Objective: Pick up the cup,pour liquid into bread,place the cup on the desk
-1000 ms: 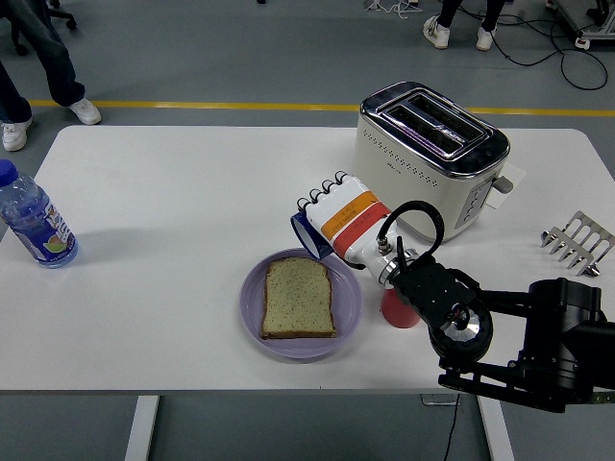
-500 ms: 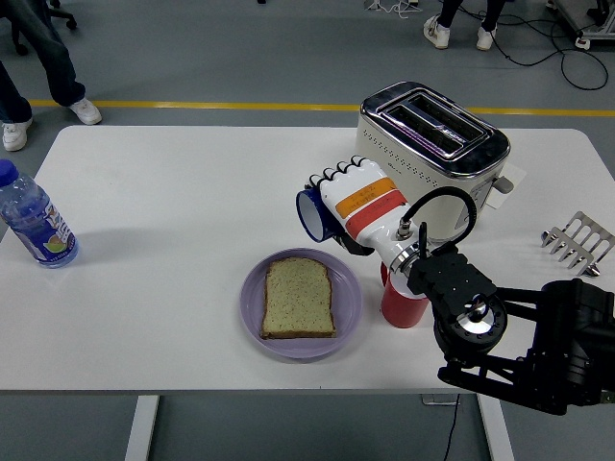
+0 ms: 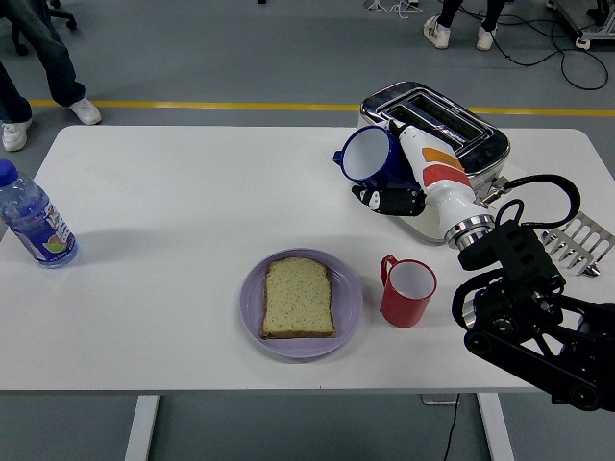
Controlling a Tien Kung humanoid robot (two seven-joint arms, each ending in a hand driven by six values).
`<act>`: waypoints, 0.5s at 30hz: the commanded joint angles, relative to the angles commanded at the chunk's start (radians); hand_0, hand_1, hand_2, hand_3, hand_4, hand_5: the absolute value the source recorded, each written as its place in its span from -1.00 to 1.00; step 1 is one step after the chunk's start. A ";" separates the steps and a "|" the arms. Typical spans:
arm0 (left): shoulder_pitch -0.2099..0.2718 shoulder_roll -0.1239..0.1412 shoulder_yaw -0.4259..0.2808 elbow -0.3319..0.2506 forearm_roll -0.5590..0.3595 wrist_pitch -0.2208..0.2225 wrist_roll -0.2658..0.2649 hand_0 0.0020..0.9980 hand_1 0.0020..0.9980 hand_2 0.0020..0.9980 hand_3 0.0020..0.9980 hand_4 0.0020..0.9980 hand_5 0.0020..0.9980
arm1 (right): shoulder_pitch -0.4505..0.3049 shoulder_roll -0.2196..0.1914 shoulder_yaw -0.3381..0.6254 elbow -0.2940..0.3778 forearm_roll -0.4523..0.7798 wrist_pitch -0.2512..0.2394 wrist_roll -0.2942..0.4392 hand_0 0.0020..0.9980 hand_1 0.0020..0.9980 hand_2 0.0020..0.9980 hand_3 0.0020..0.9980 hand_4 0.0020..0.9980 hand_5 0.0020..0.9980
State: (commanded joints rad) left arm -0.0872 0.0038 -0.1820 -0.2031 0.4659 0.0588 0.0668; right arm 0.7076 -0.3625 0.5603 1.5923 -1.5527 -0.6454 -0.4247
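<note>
My right hand (image 3: 394, 178) is shut on a blue cup (image 3: 367, 157) with a white inside, held tilted in the air in front of the toaster, its mouth facing left and toward me. A slice of bread (image 3: 299, 298) lies on a purple plate (image 3: 351, 303) near the table's front edge, well below and left of the cup. A red mug (image 3: 407, 291) stands upright just right of the plate. My left arm is out of view.
A white and chrome toaster (image 3: 452, 154) stands behind my hand. A metal toast rack (image 3: 579, 242) lies at the right edge. A water bottle (image 3: 34, 219) stands at the far left. Legs of people show beyond the table.
My right hand has lifted the blue cup away from above the plate, up and to the right toward the toaster. The red mug, partly hidden before, now shows fully.
</note>
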 joint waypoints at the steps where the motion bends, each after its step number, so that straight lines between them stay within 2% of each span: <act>1: 0.000 0.000 -0.001 0.000 0.000 0.000 0.000 0.27 0.29 0.31 0.10 -0.35 0.67 | -0.027 -0.005 0.037 0.011 0.045 0.000 0.032 0.01 -0.18 0.08 0.10 0.33 -1.00; 8: 0.000 0.000 0.000 0.001 0.002 0.000 0.000 0.27 0.29 0.31 0.10 -0.35 0.67 | -0.144 -0.017 0.213 0.027 0.337 0.000 0.201 0.07 -0.17 0.08 0.10 0.32 -1.00; 13: 0.001 -0.001 0.000 0.001 0.005 0.000 -0.001 0.27 0.29 0.31 0.10 -0.35 0.67 | -0.213 -0.024 0.300 0.021 0.540 0.000 0.234 0.06 -0.14 0.09 0.10 0.30 -1.00; 15: 0.003 -0.001 0.001 0.001 0.005 0.000 0.000 0.27 0.29 0.31 0.10 -0.35 0.67 | -0.252 -0.028 0.339 0.014 0.584 0.000 0.277 0.06 -0.14 0.09 0.10 0.30 -1.00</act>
State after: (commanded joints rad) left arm -0.0842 0.0028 -0.1809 -0.2021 0.4704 0.0592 0.0664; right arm 0.4558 -0.3910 0.8991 1.6064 -0.9682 -0.6454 -0.1480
